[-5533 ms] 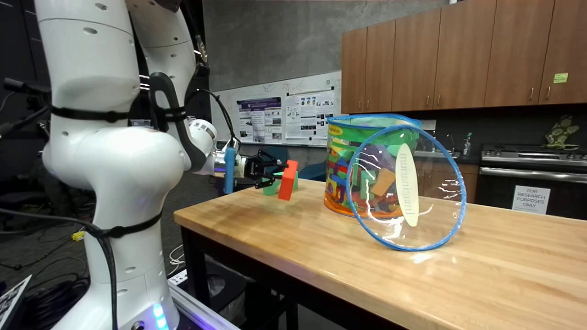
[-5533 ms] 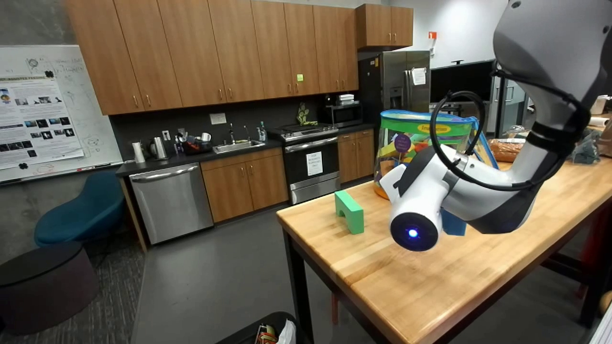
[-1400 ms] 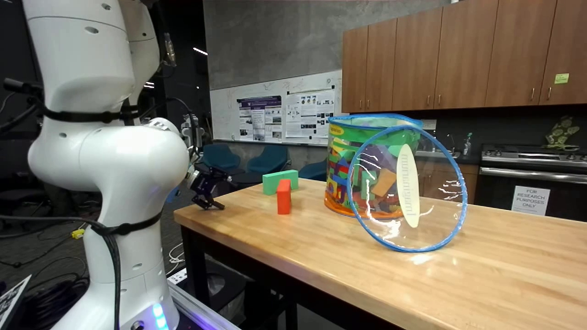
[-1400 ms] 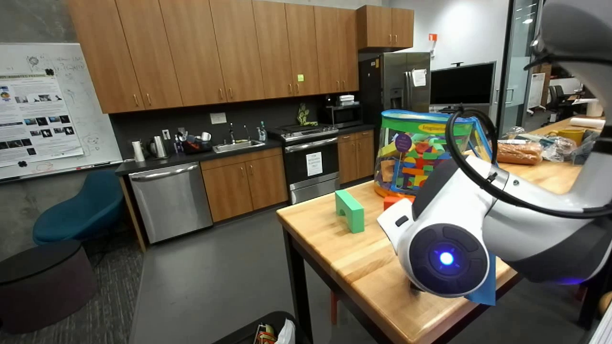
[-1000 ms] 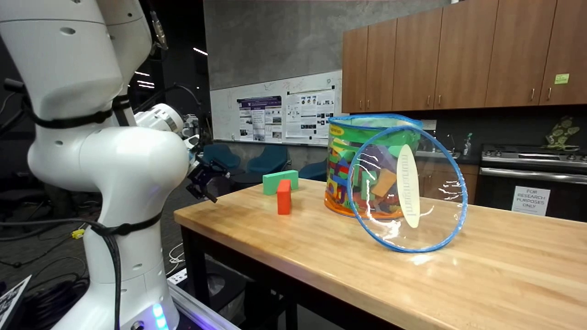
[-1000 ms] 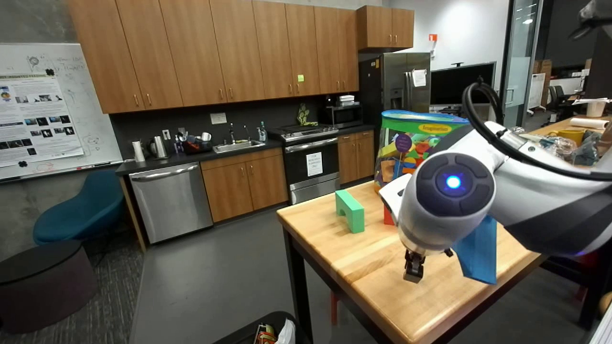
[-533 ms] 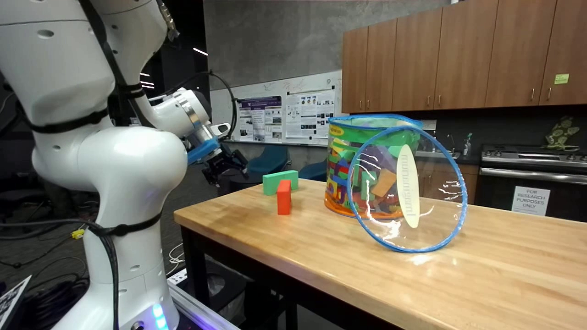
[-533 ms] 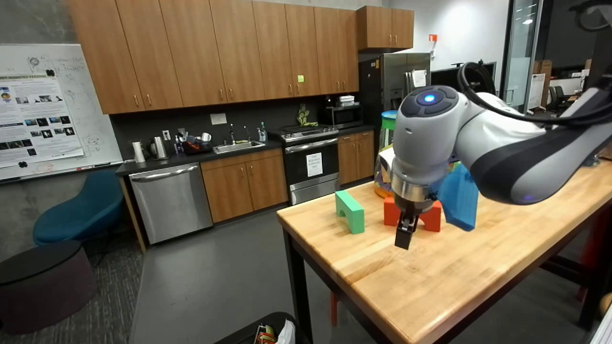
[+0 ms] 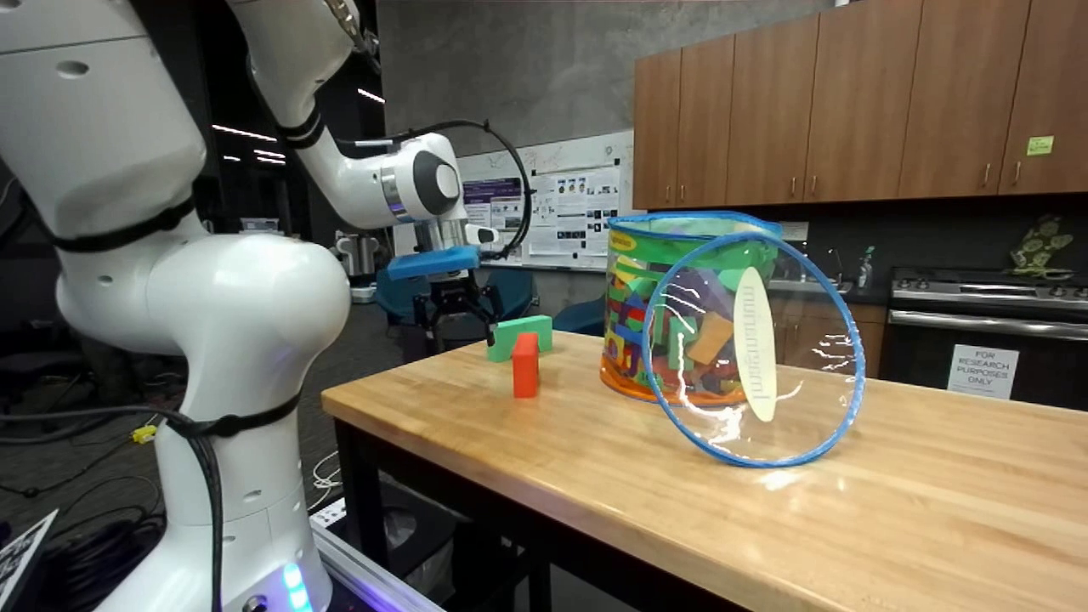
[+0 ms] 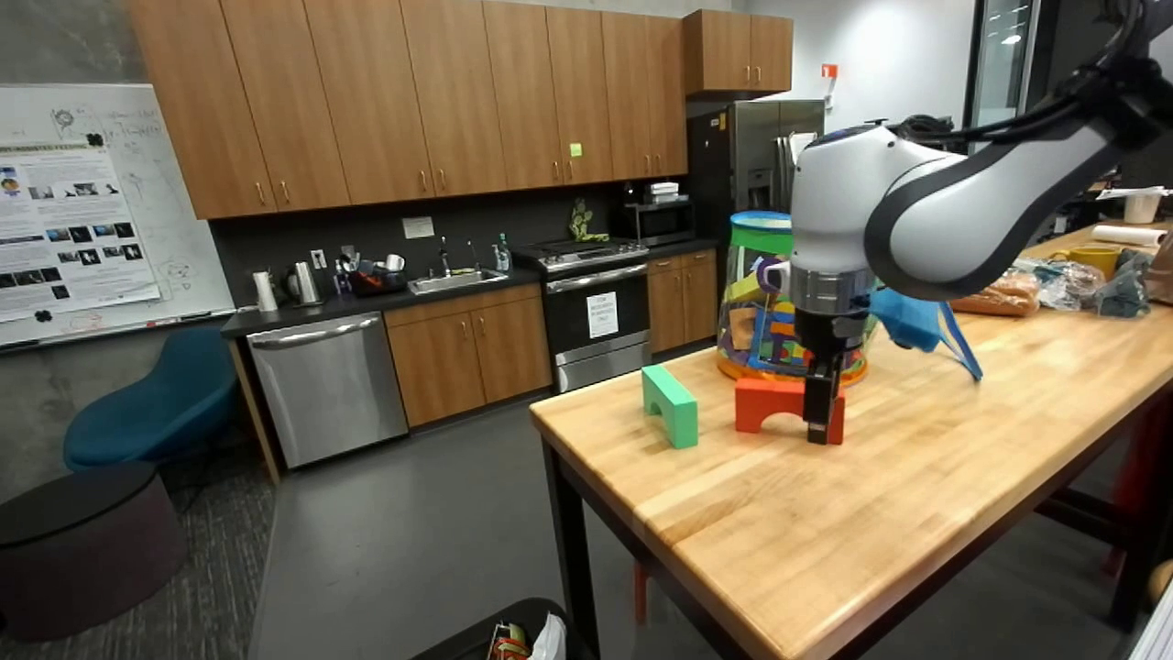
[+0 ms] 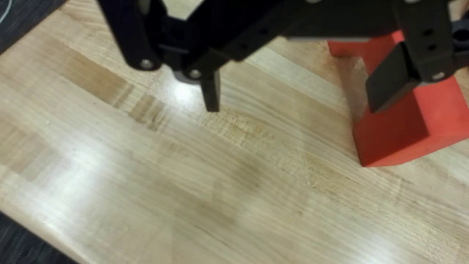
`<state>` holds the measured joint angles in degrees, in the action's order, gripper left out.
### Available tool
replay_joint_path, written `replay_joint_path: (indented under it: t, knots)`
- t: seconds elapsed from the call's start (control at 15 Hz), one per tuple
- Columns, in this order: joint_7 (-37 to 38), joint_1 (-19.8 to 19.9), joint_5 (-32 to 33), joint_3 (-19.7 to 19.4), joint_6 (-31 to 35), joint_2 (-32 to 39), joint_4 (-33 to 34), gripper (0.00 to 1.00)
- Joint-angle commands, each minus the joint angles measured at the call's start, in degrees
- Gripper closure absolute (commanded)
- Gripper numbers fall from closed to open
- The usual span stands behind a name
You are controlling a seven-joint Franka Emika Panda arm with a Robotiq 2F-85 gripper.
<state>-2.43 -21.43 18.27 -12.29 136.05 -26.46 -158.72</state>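
Red blk (image 9: 525, 365), jaws nr, "Imaginarium" lid (image 9: 755, 344)

I can read "FOR RESEARCH PURPOSES ONLY" on a white paper sign (image 9: 985, 371) on the black oven door (image 9: 1054, 374), frame right, and a half-legible "Imagin…" on the cream oval label (image 9: 755, 344) of the clear, blue-rimmed plastic lid (image 9: 859, 374), right of centre.

Wood: I've got lt.-brown oblong wooden table (image 10: 825, 522).
Upright on it: green arch block (image 10: 672, 407) & red arch block (image 10: 768, 400), apart.
Plastic: blue-rimmed clear cyl. drum (image 9: 631, 302), apart fr. both.
Far end: brown wrapped bundle (image 10: 999, 293), yellow mug (image 10: 1100, 260).
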Motion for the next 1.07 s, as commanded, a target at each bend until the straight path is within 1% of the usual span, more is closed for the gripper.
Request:
replay_joint_path:
  t: [0.0,0.13,0.33,1.0]
  knots:
    - [-13.6,5.8,-8.3,2.3,-4.4,-7.1,-0.4,0.00]
    - [-19.5,7.3,-11.5,2.3,-7.9,-9.8,-0.1,0.00]
    - [-25.6,8.4,-13.3,1.9,-10.4,-10.0,0.7,0.00]
    - [-41.2,9.2,-13.6,-1.5,0.8,-2.3,3.8,0.00]
